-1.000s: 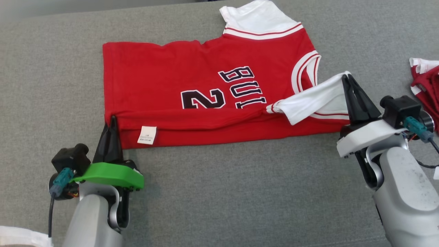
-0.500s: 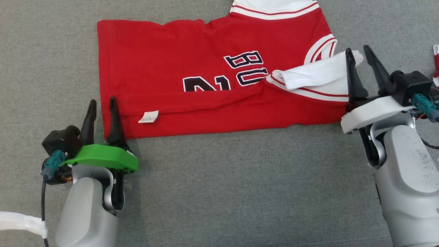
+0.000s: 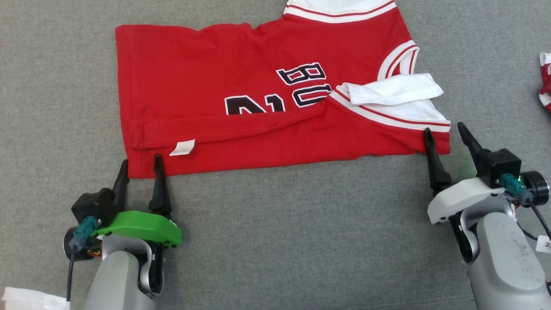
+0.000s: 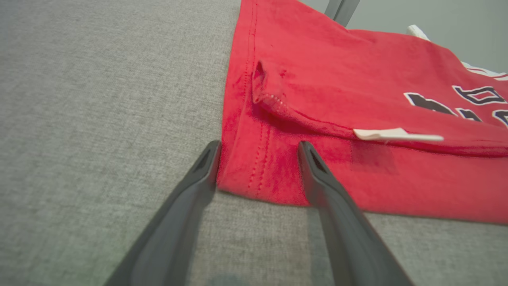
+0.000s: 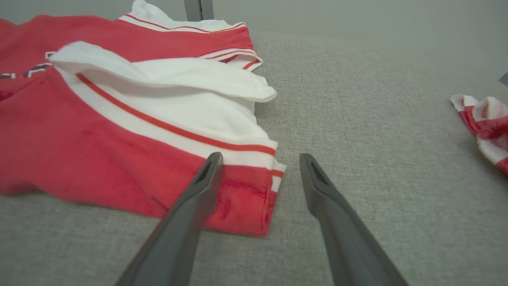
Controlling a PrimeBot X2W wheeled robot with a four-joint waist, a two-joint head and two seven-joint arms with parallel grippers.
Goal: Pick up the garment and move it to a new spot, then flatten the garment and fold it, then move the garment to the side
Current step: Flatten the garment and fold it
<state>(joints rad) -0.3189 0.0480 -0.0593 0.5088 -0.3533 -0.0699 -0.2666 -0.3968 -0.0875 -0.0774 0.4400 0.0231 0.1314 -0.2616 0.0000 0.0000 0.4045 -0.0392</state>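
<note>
Red jersey cloth makes up the one garment (image 3: 258, 129), which lies spread on the grey fabric-covered counter (image 3: 280, 241) in the far middle of the scene, its near long edge folded up over the body so that only the tops of the black, white-outlined characters show. It has two white sleeves: one at the far edge (image 3: 340, 6) and one doubled back over the right part of the chest (image 3: 396, 92). A single white label (image 3: 182, 147) sticks out of the fold near the left end. The left gripper (image 3: 141, 159) stands open at the near left corner, one finger just outside the hem and the other over the red cloth (image 4: 357, 79). The right gripper (image 3: 444, 127) is also spread apart and empty at the near right corner, one finger over the cloth (image 5: 79, 139) and the other over bare counter. Well apart at the right edge lies one other red-and-white cloth (image 3: 546, 79).
</note>
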